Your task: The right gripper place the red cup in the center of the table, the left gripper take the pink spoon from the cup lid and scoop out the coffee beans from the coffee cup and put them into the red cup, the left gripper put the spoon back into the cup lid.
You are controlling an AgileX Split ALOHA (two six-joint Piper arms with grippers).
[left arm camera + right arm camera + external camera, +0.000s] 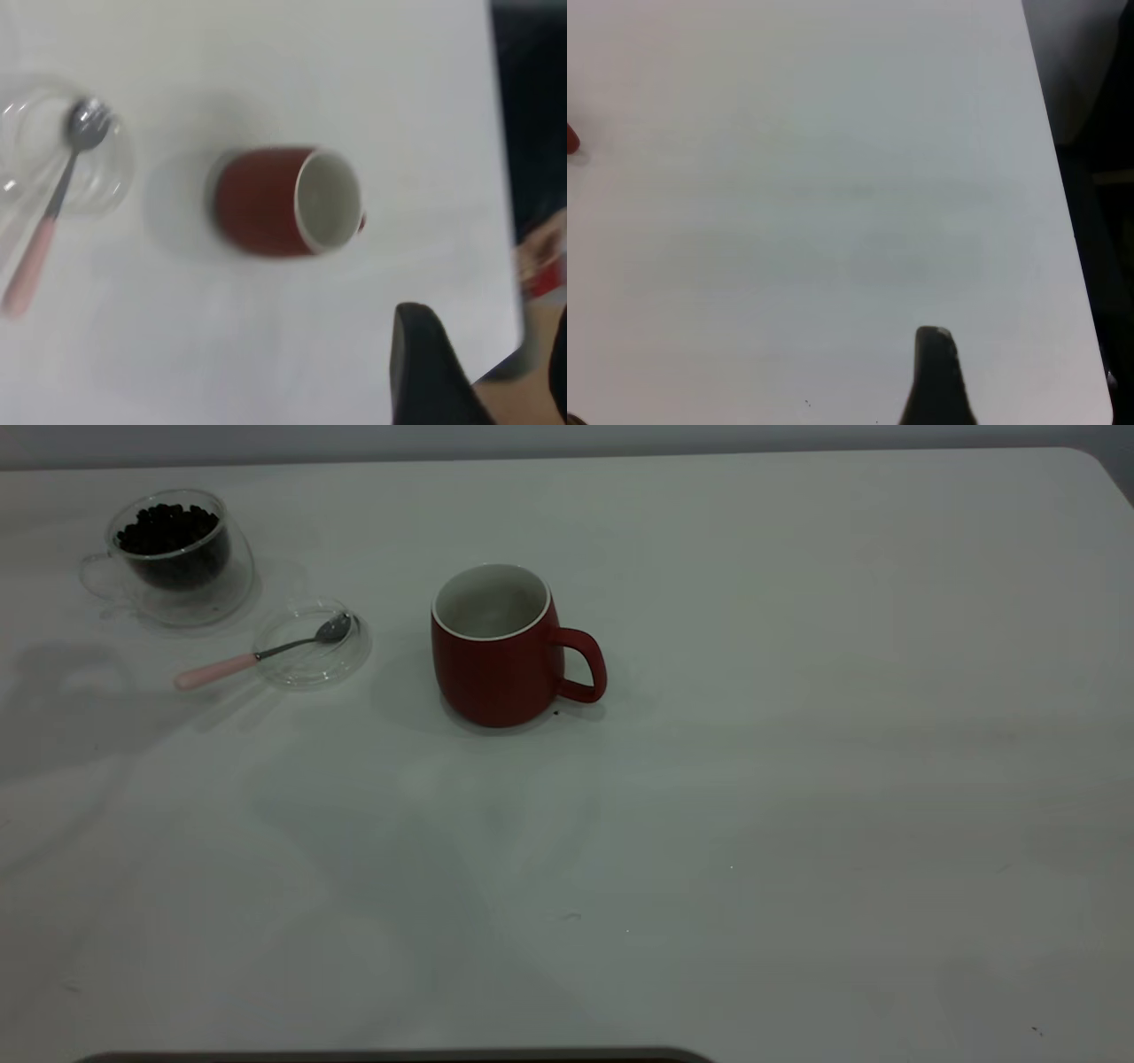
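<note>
The red cup (500, 664) stands upright near the middle of the table (797, 735), handle pointing right, and its white inside looks empty. To its left the pink spoon (257, 657) rests with its bowl in the clear cup lid (312, 645) and its handle out over the rim. Farther left is the glass coffee cup (177, 558), which holds coffee beans (168, 527). Neither gripper shows in the exterior view. The left gripper (487, 328) hangs open and empty above the table, off to one side of the red cup (266, 204), the spoon (53, 212) and the lid (111, 181). The right gripper (935, 372) is over bare table.
The table's edge (507, 221) runs close to the left gripper, with dark floor and a red thing (542, 266) beyond it. The right wrist view shows the rounded table corner (1099, 390). A dark strip (399, 1056) lies along the near edge.
</note>
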